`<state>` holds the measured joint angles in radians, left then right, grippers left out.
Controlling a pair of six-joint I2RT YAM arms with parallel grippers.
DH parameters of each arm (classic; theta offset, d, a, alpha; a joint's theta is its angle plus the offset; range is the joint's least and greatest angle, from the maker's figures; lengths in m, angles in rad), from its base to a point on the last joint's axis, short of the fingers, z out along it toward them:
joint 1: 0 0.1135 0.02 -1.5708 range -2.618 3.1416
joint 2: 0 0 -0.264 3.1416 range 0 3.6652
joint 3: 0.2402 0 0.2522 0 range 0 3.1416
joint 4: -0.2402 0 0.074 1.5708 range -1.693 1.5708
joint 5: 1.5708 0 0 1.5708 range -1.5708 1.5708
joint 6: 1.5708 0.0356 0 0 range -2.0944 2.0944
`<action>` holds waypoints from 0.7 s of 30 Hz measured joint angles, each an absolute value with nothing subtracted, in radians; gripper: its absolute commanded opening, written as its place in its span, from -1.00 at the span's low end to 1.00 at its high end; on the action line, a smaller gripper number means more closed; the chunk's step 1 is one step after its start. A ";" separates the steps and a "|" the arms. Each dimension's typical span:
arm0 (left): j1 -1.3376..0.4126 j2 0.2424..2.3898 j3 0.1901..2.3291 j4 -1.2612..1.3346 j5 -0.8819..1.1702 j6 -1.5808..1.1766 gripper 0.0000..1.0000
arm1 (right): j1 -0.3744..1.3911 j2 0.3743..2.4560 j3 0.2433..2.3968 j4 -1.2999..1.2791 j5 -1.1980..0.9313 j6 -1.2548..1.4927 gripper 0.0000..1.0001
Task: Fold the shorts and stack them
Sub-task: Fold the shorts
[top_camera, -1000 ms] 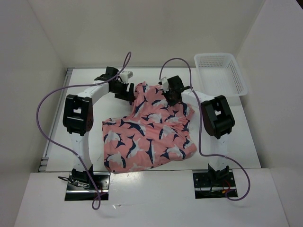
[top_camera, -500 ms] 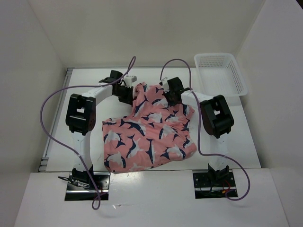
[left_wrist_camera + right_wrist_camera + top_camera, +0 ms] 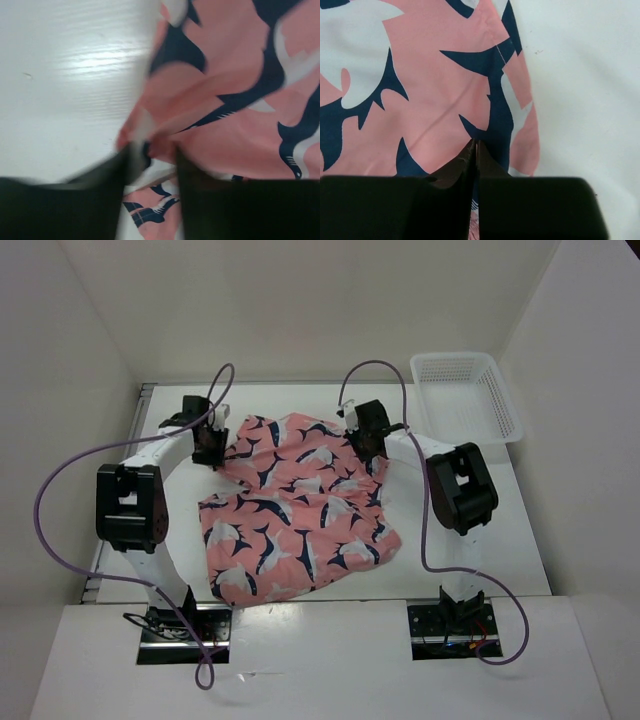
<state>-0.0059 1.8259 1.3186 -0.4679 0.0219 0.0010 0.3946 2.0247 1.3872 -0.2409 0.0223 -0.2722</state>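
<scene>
The shorts, coral pink with navy and white sharks, lie spread on the white table. My left gripper is at their far left corner, partly open and opening around a fold of the fabric. In the blurred left wrist view, that fold sits between the parted tips of my gripper. My right gripper is at the far right corner. In the right wrist view its jaws are pressed together on the shorts.
A white mesh basket stands at the far right corner of the table. White walls close in the table on three sides. Purple cables loop above both arms.
My left gripper has swung left with the corner of the shorts, pulling the far edge out wide. The whole garment has shifted left and lies flatter. My right gripper has stayed in place.
</scene>
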 measured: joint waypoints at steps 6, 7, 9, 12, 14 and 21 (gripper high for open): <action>-0.070 1.827 1.368 -0.545 0.044 -0.001 0.81 | 0.393 1.977 1.388 -0.254 0.043 -0.294 -0.46; -0.062 1.837 1.417 -0.561 0.056 -0.001 0.81 | 0.390 1.967 1.388 -0.256 0.047 -0.293 -0.42; -0.041 1.899 1.586 -0.577 0.082 -0.002 0.83 | 0.383 1.953 1.388 -0.256 0.049 -0.292 -0.24; -0.022 2.045 1.898 -0.547 0.112 -0.003 0.83 | 0.362 1.950 1.388 -0.257 0.046 -0.287 -0.13; -0.020 2.171 2.115 -0.543 0.122 -0.004 0.83 | 0.342 1.954 1.390 -0.266 0.038 -0.282 -0.10; -0.075 2.718 2.857 -0.795 0.157 -0.003 0.89 | 0.311 2.020 1.468 -0.294 -0.035 -0.272 0.28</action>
